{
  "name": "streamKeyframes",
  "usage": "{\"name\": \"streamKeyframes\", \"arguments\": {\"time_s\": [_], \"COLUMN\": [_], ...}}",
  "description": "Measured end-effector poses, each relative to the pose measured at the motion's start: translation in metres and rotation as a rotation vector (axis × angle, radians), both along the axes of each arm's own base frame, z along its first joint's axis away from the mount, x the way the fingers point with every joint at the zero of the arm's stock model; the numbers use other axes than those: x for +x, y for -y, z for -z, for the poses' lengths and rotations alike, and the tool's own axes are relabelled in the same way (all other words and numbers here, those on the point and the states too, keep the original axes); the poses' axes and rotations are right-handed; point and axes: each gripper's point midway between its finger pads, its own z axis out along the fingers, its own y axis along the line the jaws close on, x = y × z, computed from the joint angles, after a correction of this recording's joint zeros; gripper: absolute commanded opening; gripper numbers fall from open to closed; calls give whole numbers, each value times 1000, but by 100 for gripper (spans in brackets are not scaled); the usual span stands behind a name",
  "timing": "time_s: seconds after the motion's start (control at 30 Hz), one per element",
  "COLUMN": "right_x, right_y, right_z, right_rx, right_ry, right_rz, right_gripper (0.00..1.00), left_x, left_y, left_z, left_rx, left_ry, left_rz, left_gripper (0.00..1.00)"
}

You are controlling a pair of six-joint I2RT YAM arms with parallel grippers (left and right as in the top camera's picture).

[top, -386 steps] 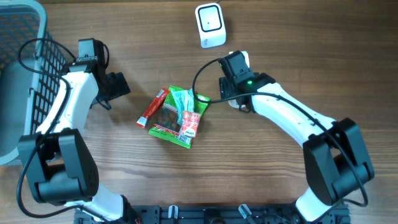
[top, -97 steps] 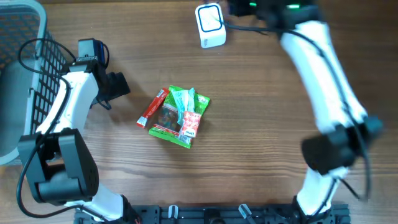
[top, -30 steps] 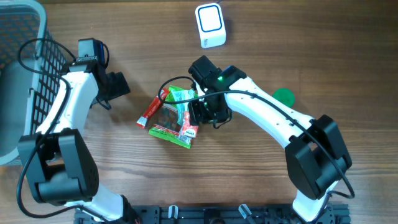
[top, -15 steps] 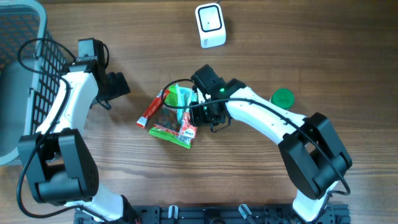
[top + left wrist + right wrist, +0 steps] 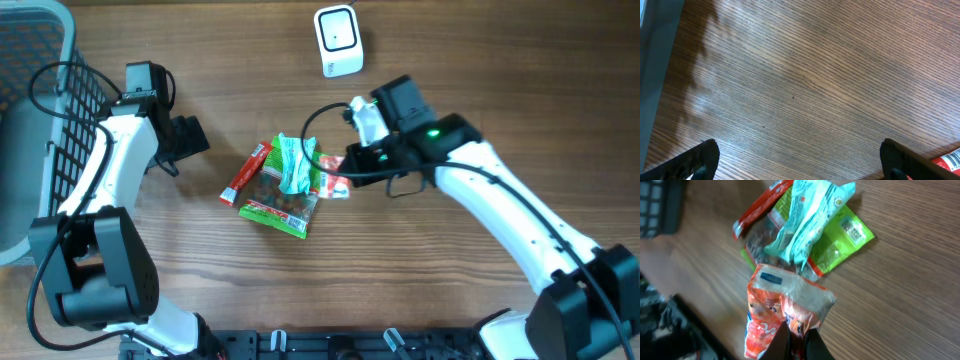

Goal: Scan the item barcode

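Now, on the wooden table (image 5: 450,290), the white barcode scanner (image 5: 338,40) lies toward the far edge from the right hand (image 5: 796,341). That hand is clamped on an orange snack packet (image 5: 777,310) beside the packet pile (image 5: 280,190). The left hand (image 5: 190,138), spread wide, sits farther off.

Overhead layout: the basket (image 5: 30,110) occupies the far left corner of the table (image 5: 450,300), and the scanner (image 5: 338,40) stands near the middle of the far edge. The pile of packets (image 5: 275,208) lies at mid-table, with a slim packet (image 5: 245,172) against its left side and a long packet (image 5: 293,165) on top; the left gripper (image 5: 192,138) sits between basket and pile, touching neither. The right gripper (image 5: 350,172), on the near side of the scanner and just right of the pile, has a snack packet (image 5: 335,187) between its fingers at the pile's right edge.
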Motion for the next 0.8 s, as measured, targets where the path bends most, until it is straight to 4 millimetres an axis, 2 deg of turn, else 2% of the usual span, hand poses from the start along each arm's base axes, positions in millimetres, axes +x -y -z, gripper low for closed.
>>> {"name": "streamKeyframes", "arguments": {"time_s": [0.17,0.33,0.57,0.8], "right_x": [-9,-5,-9,-16], "right_y": [32,55,47,46], "right_z": [-24,-52,-86,-103], "right_rx": [237,448,659,699], "right_ry": [-72,-80,-76,-46], "right_rz": [-97,-78,-116,-137], "right_gripper": [4,4,4,4], "left_x": [0,0,0,0], "left_y": [0,0,0,0], "left_z": [0,0,0,0], "left_rx": [0,0,0,0], "left_ry": [0,0,0,0], "left_rz": [0,0,0,0], "left_gripper": [100,100,100,100]}}
